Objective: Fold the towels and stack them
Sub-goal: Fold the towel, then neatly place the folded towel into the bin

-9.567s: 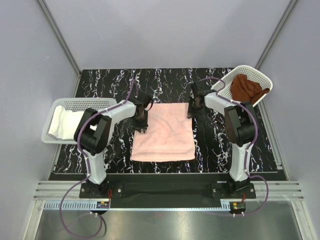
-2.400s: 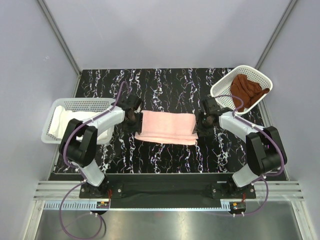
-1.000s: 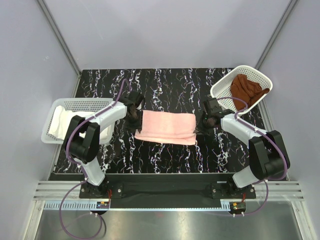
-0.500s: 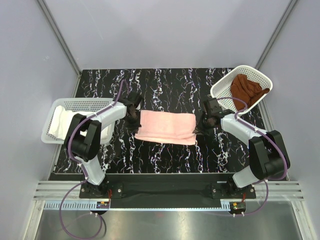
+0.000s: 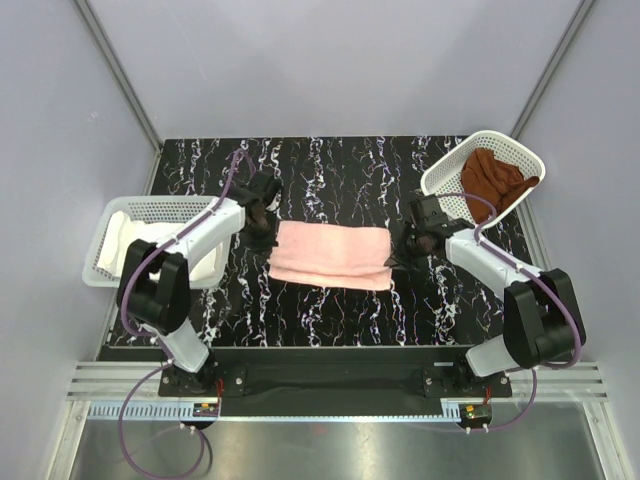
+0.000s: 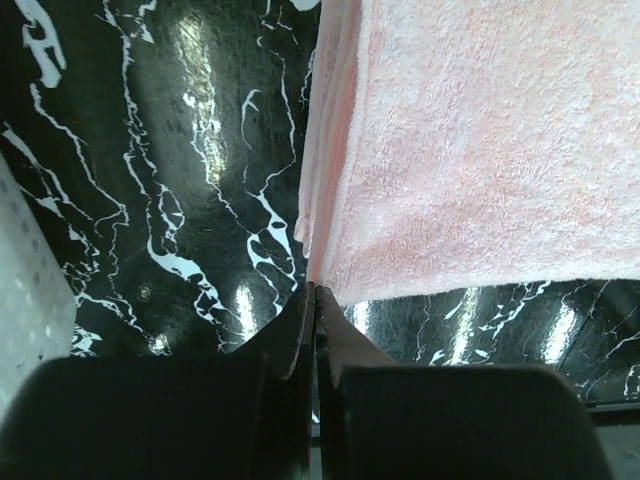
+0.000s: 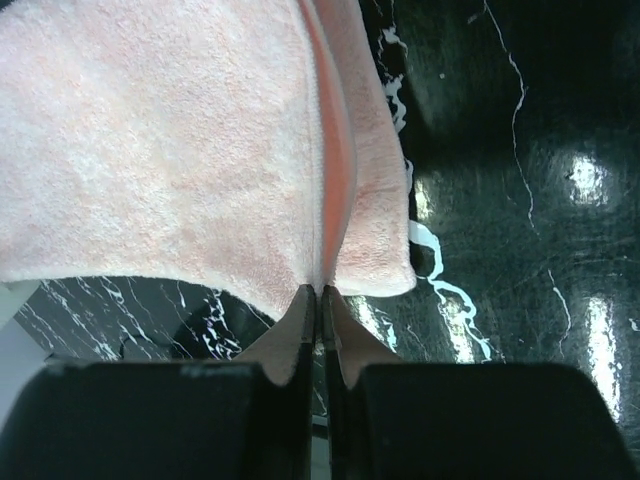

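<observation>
A pink towel (image 5: pixel 330 255), folded to a long strip, lies across the middle of the black marble table (image 5: pixel 330 170). My left gripper (image 5: pixel 270 231) is at the near left corner of the strip's top layer. In the left wrist view its jaws (image 6: pixel 313 290) are pressed shut on the pink towel (image 6: pixel 480 150) at that corner. My right gripper (image 5: pixel 397 254) is at the strip's right end. In the right wrist view its jaws (image 7: pixel 320 290) are shut on the edge of the pink towel (image 7: pixel 160 140), which curves up slightly there.
A white basket (image 5: pixel 165 205) at the left holds a white towel (image 5: pixel 125 245). A tilted white basket (image 5: pixel 432 185) at the back right holds a brown towel (image 5: pixel 495 178). Grey walls enclose the table.
The square pink towel has been folded in half toward the near side. Over the last second the left wrist shifted slightly toward the far side; the towel's left end barely moved.
</observation>
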{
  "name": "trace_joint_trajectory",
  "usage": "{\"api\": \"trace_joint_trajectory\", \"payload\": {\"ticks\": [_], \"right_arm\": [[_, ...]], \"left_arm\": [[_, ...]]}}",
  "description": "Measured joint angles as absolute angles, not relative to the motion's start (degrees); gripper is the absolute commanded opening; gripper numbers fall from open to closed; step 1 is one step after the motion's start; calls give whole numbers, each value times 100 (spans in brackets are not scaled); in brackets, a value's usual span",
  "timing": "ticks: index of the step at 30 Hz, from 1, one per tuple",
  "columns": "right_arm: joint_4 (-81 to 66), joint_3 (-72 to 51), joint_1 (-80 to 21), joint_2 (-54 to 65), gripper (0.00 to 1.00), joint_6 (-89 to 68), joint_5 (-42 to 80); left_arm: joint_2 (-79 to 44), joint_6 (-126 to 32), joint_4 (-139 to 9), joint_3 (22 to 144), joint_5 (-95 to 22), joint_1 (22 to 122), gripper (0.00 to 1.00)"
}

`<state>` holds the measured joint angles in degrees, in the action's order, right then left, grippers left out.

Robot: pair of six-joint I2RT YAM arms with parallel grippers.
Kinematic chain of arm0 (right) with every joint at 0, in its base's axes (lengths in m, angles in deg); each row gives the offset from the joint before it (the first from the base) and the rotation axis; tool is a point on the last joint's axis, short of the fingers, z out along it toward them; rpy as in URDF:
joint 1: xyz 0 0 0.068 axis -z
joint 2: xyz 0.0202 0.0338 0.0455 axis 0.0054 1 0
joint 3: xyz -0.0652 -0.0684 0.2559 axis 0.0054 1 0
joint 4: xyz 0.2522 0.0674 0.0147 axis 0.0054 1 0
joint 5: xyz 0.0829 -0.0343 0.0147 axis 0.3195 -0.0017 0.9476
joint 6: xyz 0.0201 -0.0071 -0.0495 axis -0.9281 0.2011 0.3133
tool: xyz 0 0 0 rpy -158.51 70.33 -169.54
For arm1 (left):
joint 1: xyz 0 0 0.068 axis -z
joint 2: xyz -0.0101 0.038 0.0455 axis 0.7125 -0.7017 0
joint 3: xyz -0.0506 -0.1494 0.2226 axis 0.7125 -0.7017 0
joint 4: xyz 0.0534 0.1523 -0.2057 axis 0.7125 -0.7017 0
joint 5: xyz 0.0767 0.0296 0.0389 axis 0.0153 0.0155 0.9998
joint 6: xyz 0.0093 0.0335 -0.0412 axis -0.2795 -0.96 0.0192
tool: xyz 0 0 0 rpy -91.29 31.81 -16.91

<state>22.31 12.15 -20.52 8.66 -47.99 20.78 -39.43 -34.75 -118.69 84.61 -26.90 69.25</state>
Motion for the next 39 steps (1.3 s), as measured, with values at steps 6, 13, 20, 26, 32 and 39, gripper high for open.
{"api": "trace_joint_trajectory", "payload": {"ticks": [6, 13, 20, 26, 32, 39], "right_arm": [[1834, 2065, -2052, 608, 7, -4928, 2301], [1246, 2789, -2054, 825, 28, -5059, 2649], [1442, 2714, -2056, 595, 43, -4920, 2671], [1825, 2170, -2056, 490, 39, -4729, 2594], [1132, 2030, -2056, 973, 36, -4594, 2870], [177, 2469, -2043, 1424, 36, -4441, 3165]], "left_arm": [[-3799, -3483, -11687, 7916, -2615, 6921, 0], [-4168, -3485, -11480, 7427, -2615, 6921, 0], [-4217, -3630, -11748, 7722, -2440, 6918, 38], [-4212, -3776, -11814, 8544, -2364, 6905, 51], [-4210, -3953, -11322, 8423, -2829, 6855, 54], [-4741, -4084, -11053, 8251, -3140, 6700, 58]]}}
